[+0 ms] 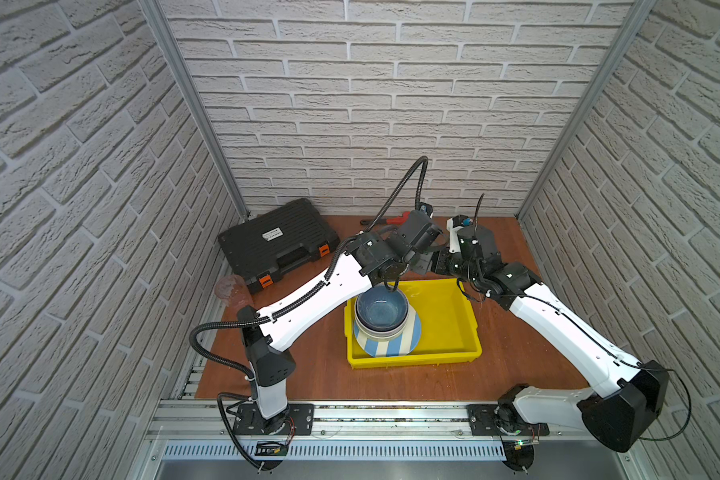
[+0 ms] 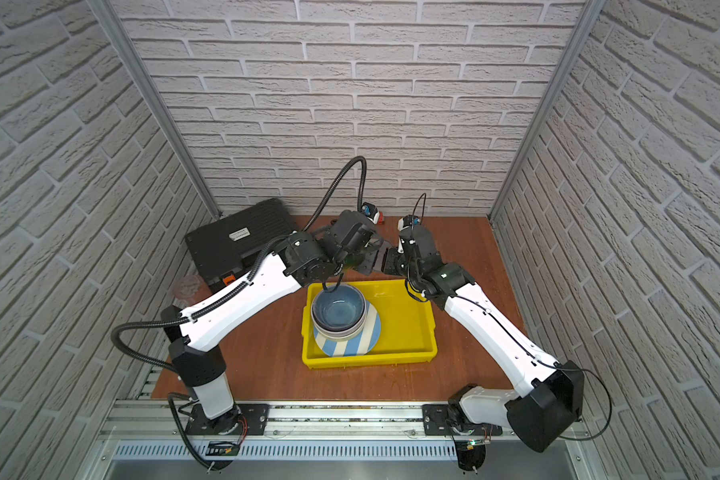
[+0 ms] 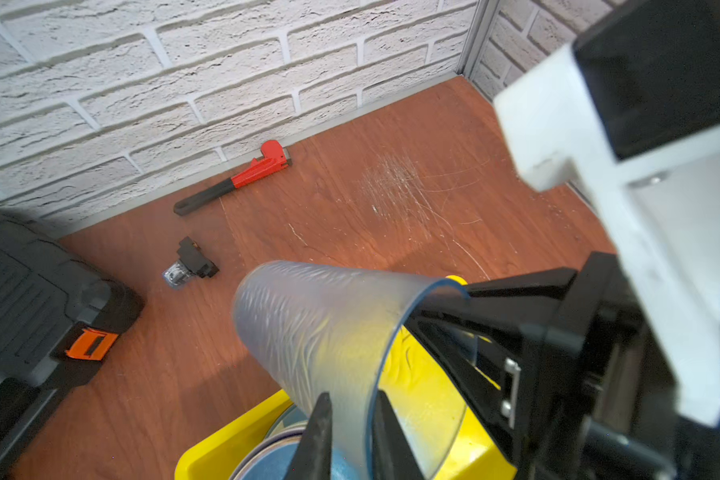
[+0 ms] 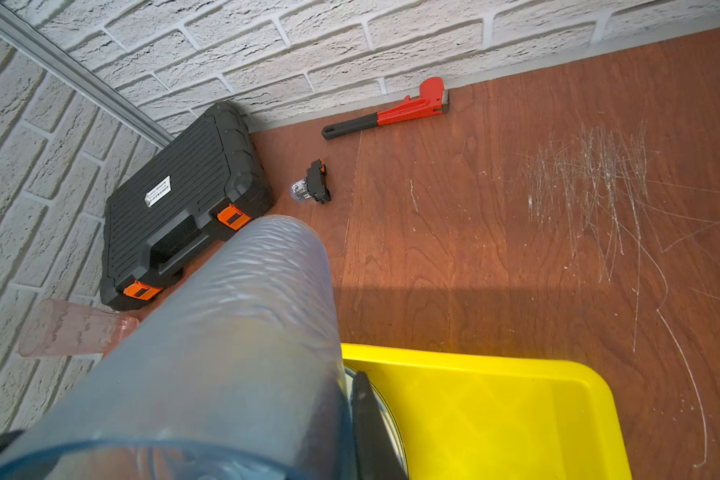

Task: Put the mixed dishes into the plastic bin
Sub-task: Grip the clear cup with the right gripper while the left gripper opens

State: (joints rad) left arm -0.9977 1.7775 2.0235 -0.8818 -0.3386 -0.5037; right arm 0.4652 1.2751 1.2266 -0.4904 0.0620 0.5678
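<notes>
A blue-tinted translucent tumbler (image 3: 321, 332) hangs on its side above the far edge of the yellow bin (image 1: 412, 359), between both grippers. My right gripper (image 4: 348, 386) is shut on the tumbler's wall (image 4: 233, 332) near the rim, one finger (image 4: 360, 386) outside it. My left gripper (image 3: 352, 399) straddles the same rim with its jaws slightly parted. In the bin a blue bowl (image 1: 381, 309) sits nested on paler bowls atop a blue-white striped plate (image 1: 391, 347). A pink tumbler (image 1: 233, 286) stands at the table's left edge.
A black tool case (image 1: 275, 241) with orange latches stands at the back left. A red pipe wrench (image 4: 391, 112) lies along the back wall, with a small black and clear part (image 4: 310, 185) in front of it. Brick walls close in three sides.
</notes>
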